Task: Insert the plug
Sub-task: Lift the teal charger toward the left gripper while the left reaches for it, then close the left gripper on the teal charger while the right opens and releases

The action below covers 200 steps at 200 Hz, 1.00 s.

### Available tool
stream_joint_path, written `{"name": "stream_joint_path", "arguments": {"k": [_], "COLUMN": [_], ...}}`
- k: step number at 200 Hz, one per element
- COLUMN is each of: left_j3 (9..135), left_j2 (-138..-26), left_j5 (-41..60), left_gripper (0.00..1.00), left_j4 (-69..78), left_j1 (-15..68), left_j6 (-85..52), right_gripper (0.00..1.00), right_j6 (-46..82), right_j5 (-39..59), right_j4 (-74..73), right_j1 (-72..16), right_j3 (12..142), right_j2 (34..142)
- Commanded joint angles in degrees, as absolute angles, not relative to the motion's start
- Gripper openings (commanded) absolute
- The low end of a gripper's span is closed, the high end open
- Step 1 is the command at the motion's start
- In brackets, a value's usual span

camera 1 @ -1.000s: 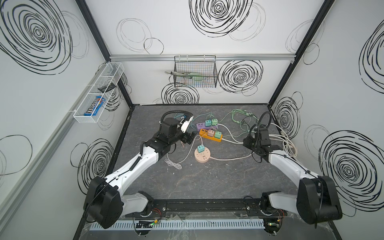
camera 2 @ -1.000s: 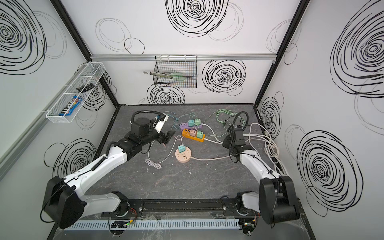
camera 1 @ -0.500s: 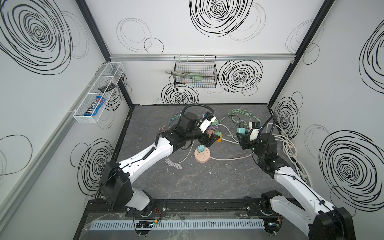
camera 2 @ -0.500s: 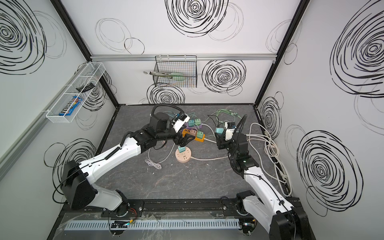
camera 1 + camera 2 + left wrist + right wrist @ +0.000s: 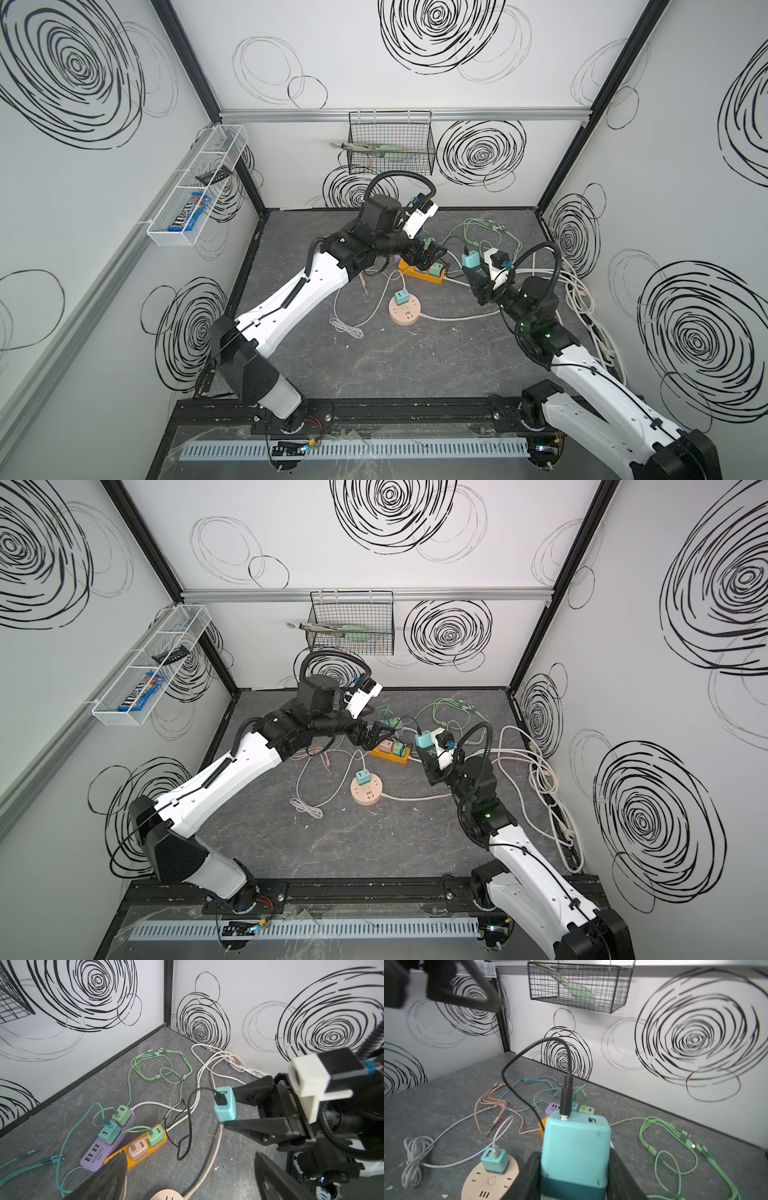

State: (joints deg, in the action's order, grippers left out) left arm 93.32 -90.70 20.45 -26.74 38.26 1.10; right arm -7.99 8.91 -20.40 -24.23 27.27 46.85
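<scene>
Teal plug (image 5: 575,1147), clamped between right jaws

Swirl-marked white walls (image 5: 353,62), grey floor (image 5: 395,365)

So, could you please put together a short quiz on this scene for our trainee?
1. What does the right gripper hold?
A. a teal charger
B. a green cable
C. a round socket
2. True or false: the left gripper is shut on a white cord.
3. What colour is the cable plugged into the held charger?

Key:
1. A.
2. False: the left gripper is open and holds nothing.
3. Black.
</scene>
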Motion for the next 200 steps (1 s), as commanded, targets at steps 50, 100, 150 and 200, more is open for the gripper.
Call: {"name": "stream_joint_path", "arguments": {"k": [50,100,150,200], "left_j3": [102.74,102.45,100.17,98.62], "left_j2": [-96.89,-98.07,-96.8,-95.72], "left_j5": [28.58,35.05,36.72,34.98], "left_gripper": [0.95,0.8,0.67,0.56], "left_j4": [-36.85,-37.73,-34.36,-32.45], "left_j1": [41.34,41.75,41.66,41.48], "left_j6": [4.12,2.84,2.25,1.96], "right_gripper": [0.31,0.31,0.31,0.32], "right_j6": [-27.71,-32.75,-33.05,-33.27], "right_j5": [5.98,5.23,6.52,7.25], "right_j4": [-28.49,-30.53,-30.16,-30.35], "right_j1": [-32.23,-34.97,-35.86,-36.21], "right_j3": [28.38,27.3,26.86,26.72], "right_j2": [44.21,43.72,43.75,43.7]}}
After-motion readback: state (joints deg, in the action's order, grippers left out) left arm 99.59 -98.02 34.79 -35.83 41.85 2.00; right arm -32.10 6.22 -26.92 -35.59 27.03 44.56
